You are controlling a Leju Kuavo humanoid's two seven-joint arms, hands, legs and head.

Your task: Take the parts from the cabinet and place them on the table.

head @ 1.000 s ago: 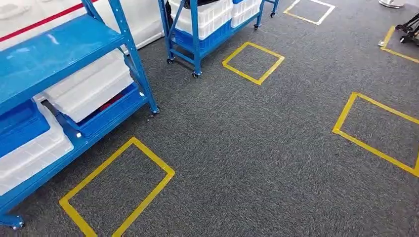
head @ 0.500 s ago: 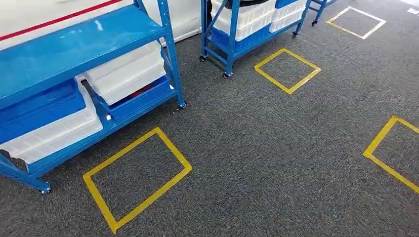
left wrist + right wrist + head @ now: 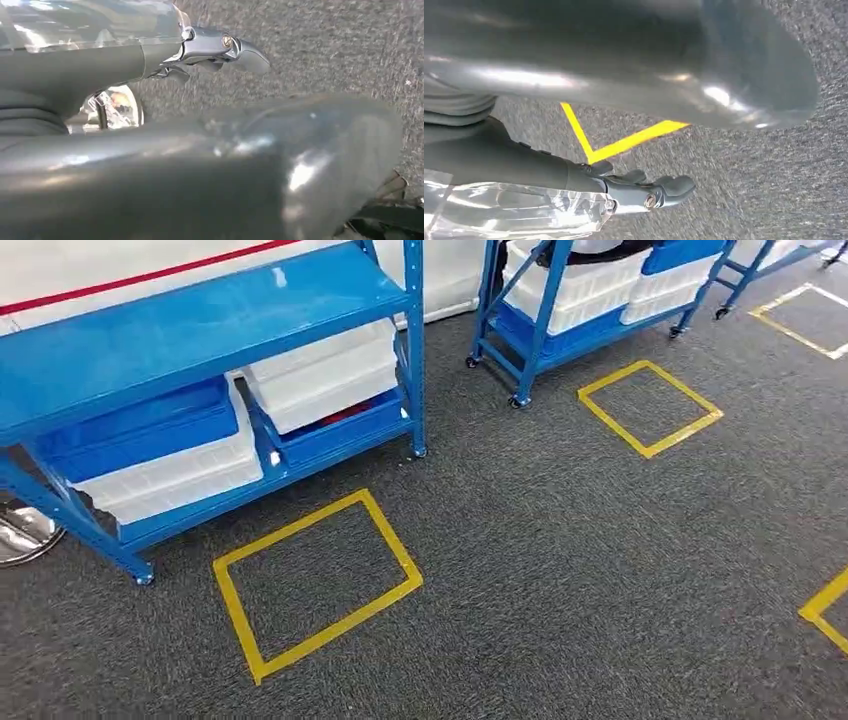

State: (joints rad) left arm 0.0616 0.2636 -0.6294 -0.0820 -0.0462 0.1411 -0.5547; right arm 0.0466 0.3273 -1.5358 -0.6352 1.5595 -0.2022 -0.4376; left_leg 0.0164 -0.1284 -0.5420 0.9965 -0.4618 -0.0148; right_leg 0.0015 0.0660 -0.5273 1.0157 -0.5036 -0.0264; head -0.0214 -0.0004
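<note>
The left robot hand point(image 3: 220, 50) hangs over grey carpet point(image 3: 600, 570), its thick thumb blurred across the left wrist view and its dark fingers point(image 3: 247, 52) extended beyond a clear, glossy wrapping on the palm; whether anything is in its grasp cannot be told. The right robot hand point(image 3: 644, 192) hangs likewise, fingers point(image 3: 674, 186) straight and close together, clear wrapping behind them, and its grasp cannot be told either. The right wrist view catches a corner of yellow floor tape point(image 3: 624, 142) beneath that hand; the left wrist view has bare carpet and a round shiny object point(image 3: 117, 107) past the wrist. Compared with a second ago, the whole head view has swung: the camera has turned, so the near blue cabinet point(image 3: 200, 330) now sits further right in frame, its full lower shelf and left leg exposed. On that lower shelf stand white and blue bins point(image 3: 140, 425) in two stacks, with something red point(image 3: 345, 415) glimpsed inside one blue bin under the right-hand white stack; other contents are hidden. A yellow taped square point(image 3: 315, 585) lies on the carpet just in front of the cabinet. A second blue wheeled cabinet point(image 3: 545, 330) behind carries more white and blue bins, with another taped square point(image 3: 650, 408) before it.
</note>
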